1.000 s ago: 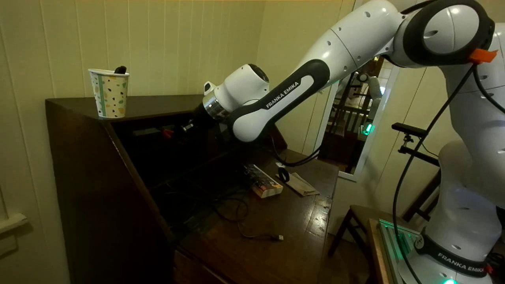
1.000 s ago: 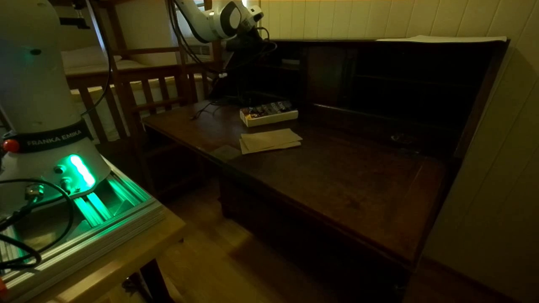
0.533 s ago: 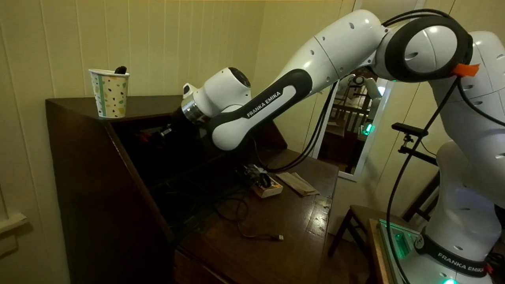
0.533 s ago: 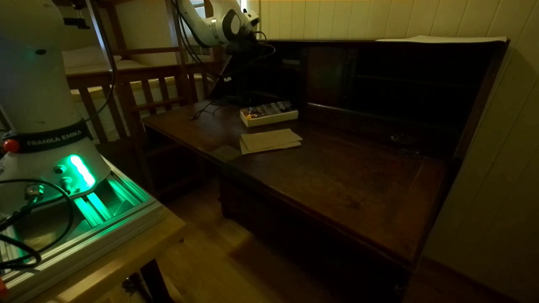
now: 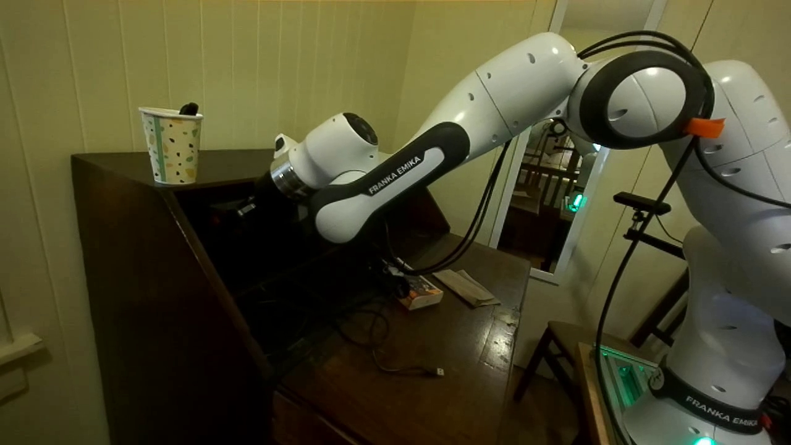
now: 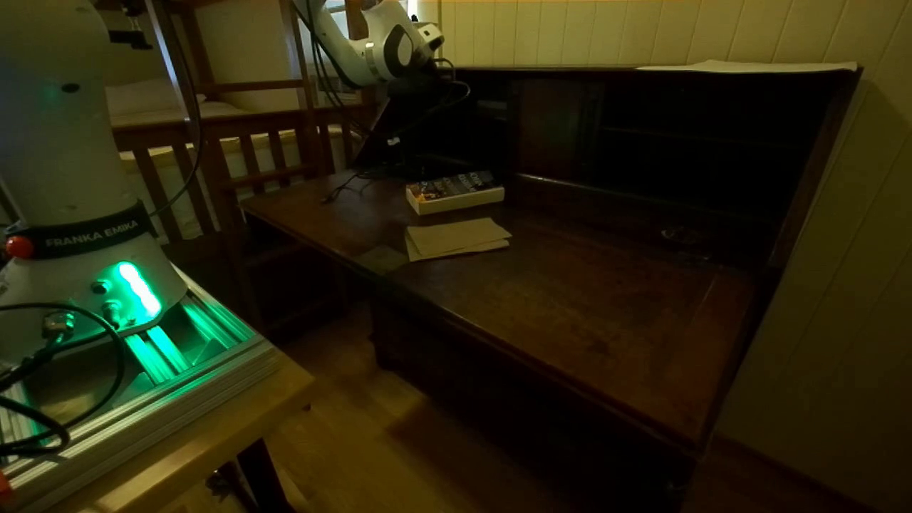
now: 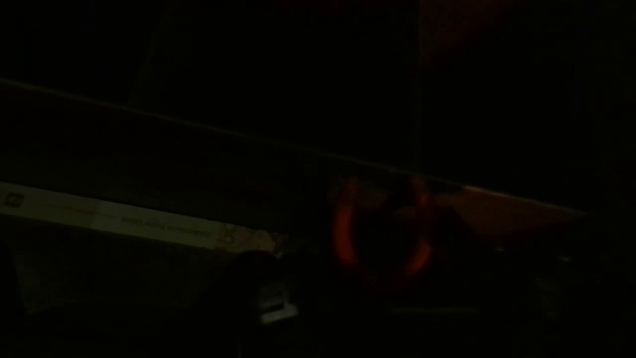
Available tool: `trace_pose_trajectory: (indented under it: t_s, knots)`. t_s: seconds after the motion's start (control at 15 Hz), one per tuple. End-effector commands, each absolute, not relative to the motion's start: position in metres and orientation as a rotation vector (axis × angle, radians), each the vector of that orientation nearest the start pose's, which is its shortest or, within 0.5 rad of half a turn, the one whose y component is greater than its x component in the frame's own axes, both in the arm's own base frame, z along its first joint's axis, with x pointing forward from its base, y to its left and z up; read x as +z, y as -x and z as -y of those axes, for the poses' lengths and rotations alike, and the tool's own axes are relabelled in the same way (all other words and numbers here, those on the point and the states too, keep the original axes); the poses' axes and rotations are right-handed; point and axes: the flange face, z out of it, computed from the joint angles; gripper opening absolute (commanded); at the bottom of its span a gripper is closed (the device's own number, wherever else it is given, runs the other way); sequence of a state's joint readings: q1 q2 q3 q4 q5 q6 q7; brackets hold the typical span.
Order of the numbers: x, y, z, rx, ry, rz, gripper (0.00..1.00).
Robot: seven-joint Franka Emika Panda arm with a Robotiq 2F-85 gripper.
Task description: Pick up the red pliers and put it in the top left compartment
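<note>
The red pliers show in the wrist view as two curved red handles (image 7: 344, 233), dimly lit. In an exterior view they are a faint red spot (image 5: 216, 219) just beyond my fingertips. My gripper (image 5: 240, 211) is at the upper left part of the dark desk hutch (image 5: 207, 272), under its top board. The pliers keep their place at the fingertips as the arm moves, so the gripper is shut on them. The fingers are mostly lost in darkness. The compartments inside are too dark to tell apart in the exterior views; a shelf edge (image 7: 223, 130) crosses the wrist view.
A pale spine-like strip with print (image 7: 149, 223) lies left of the pliers in the wrist view. A patterned paper cup (image 5: 173, 148) stands on the hutch top. A thick book (image 6: 456, 192), folded brown paper (image 6: 459, 239) and a loose cable (image 5: 401, 371) lie on the desk.
The arm has moved leftward and slightly down in an exterior view, carrying the pliers deeper into the hutch's dark upper left area. The red spot has become fainter.
</note>
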State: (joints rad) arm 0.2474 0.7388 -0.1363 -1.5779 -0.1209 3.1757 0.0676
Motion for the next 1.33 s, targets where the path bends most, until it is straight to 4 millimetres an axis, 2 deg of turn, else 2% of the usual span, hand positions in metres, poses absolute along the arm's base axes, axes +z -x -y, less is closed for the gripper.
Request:
trace_pose_trajectory:
  t_s: [0.0, 0.07, 0.27, 0.47, 0.8, 1.07, 1.27]
  knots:
    - [0.311, -0.753, -0.120, -1.358, 2.869, 0.294, 0.79]
    - [0.311, -0.754, -0.119, -1.364, 2.872, 0.289, 0.80]
    - [0.318, -0.751, -0.117, -1.372, 2.884, 0.278, 0.98]
    - [0.333, -0.738, -0.112, -1.336, 2.887, 0.271, 1.00]
    - [0.367, -0.691, -0.101, -1.135, 2.899, 0.386, 1.00]
    - [0.389, -0.643, -0.063, -0.908, 2.980, 0.425, 1.00]
    - [0.415, -0.610, -0.037, -0.871, 2.950, 0.477, 1.00]
